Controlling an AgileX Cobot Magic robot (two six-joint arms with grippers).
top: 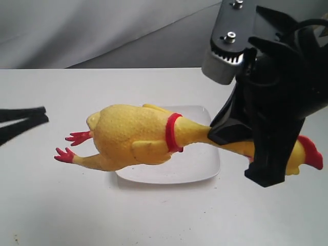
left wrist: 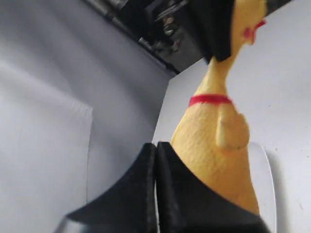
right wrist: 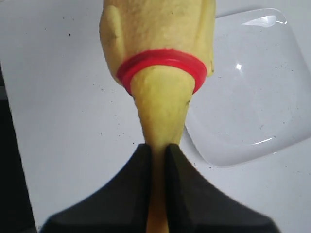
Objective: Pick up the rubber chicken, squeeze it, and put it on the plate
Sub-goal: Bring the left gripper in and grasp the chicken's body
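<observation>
The yellow rubber chicken (top: 133, 136) hangs lengthwise over the white square plate (top: 202, 166), red feet to the left, red comb far right. My right gripper (top: 246, 148) is shut on its thin neck, just past the red collar. In the right wrist view the neck (right wrist: 163, 111) runs between the black fingers of the right gripper (right wrist: 157, 150), with the plate (right wrist: 243, 97) below and beside it. My left gripper (top: 43, 117) sits at the left edge, shut and empty. In the left wrist view the left gripper (left wrist: 156, 148) has its jaws together, and the chicken body (left wrist: 211, 145) lies ahead.
The white table (top: 164, 215) runs under everything, with a grey backdrop (top: 102, 31) behind it. The right arm's black wrist housing (top: 277, 77) fills the upper right of the exterior view and hides part of the neck.
</observation>
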